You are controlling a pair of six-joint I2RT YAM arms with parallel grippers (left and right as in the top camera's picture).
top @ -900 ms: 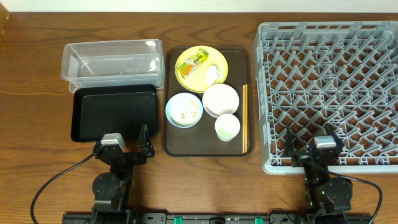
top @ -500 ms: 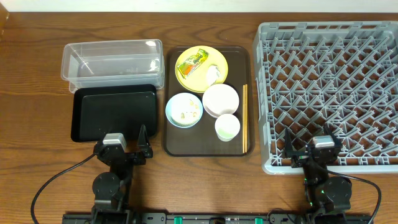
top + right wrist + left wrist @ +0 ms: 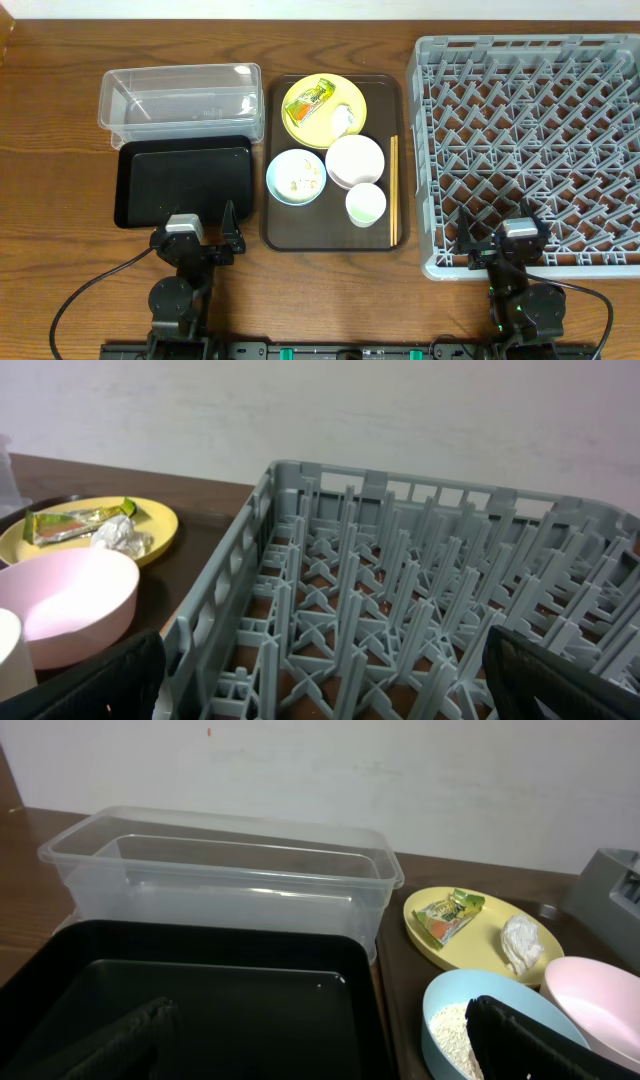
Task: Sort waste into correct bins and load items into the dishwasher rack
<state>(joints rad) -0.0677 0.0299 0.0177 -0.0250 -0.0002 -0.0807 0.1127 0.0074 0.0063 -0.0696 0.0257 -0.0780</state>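
Zero items sorted or loaded so far. Left claw (image 3: 196, 226) is spread wide and holds nothing. Shallow black rectangular tray (image 3: 185, 180) sits just ahead of it, clear rectangular plastic tub (image 3: 180, 72) beyond, both empty. Ahead-right, on the dark brown serving tray (image 3: 285, 235): yellow-green printed plastic wrapper (image 3: 311, 97) on round yellow plate (image 3: 300, 125), rice-like scraps (image 3: 298, 182) in light blue bowl (image 3: 279, 168), pale pink bowl (image 3: 355, 160), small white cup (image 3: 366, 204), thin wooden chopsticks (image 3: 393, 190). Right claw (image 3: 503, 222) is spread wide, empty, over the near edge of the large grey plastic lattice rack (image 3: 415, 150), which holds nothing. All steps remain.

Clear tub (image 3: 230, 905) upper left, black tray (image 3: 200, 1010) below it. At right, a yellow plate (image 3: 478, 948) carrying the wrapper (image 3: 447, 913); blue bowl (image 3: 470, 978) lower right.
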